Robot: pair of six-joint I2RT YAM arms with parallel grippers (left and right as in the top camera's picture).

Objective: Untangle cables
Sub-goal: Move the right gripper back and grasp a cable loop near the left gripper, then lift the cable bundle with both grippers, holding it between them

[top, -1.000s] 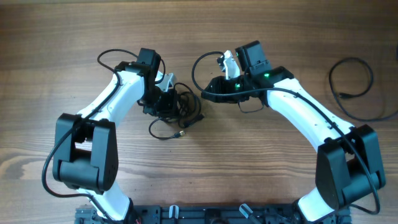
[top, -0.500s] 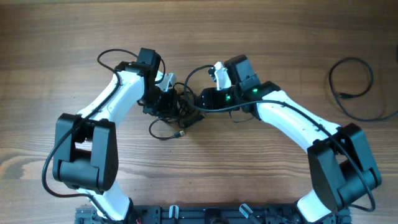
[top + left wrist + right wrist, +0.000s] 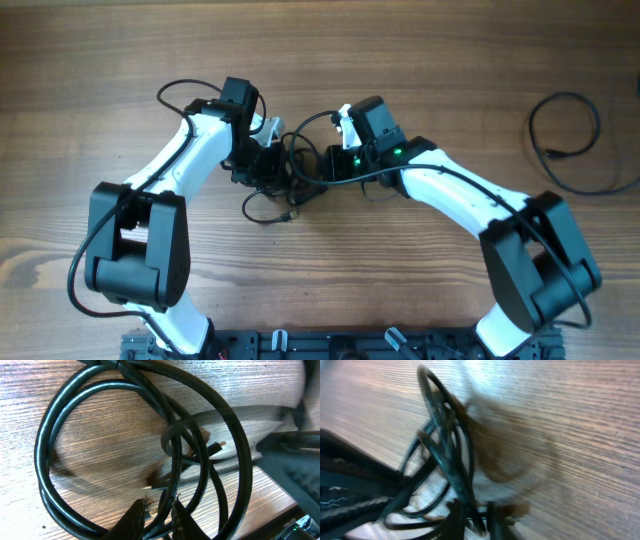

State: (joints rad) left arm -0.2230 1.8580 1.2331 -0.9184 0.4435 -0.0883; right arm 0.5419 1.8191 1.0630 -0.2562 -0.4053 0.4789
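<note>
- Left gripper [image 3: 159, 521]: jaws nearly closed, one thin black strand nipped between the fingers [image 3: 136, 519]. Judged a real hold.
- Right gripper [image 3: 473, 521]: jaws just as narrow, with a strand running down between them. The view is smeared, so cannot tell whether it is clamped or only threaded through.
- Bench [image 3: 420, 300]: plain wood, both arms reaching in toward mid-bench.
- Loose cable [image 3: 570, 140]: an open loop by the right edge near the far right corner, well apart from both grippers.
- Cable bundle [image 3: 292, 172]: a knotted coil a little left of mid-bench, directly between the two grippers.
  - Left gripper is at its left side and right gripper at its right, equally near.
  - A parting pull would likely run left-right, parallel to the front edge.
- Plug tip [image 3: 216, 447]: lies inside the coil's rings, free of the fingers.
</note>
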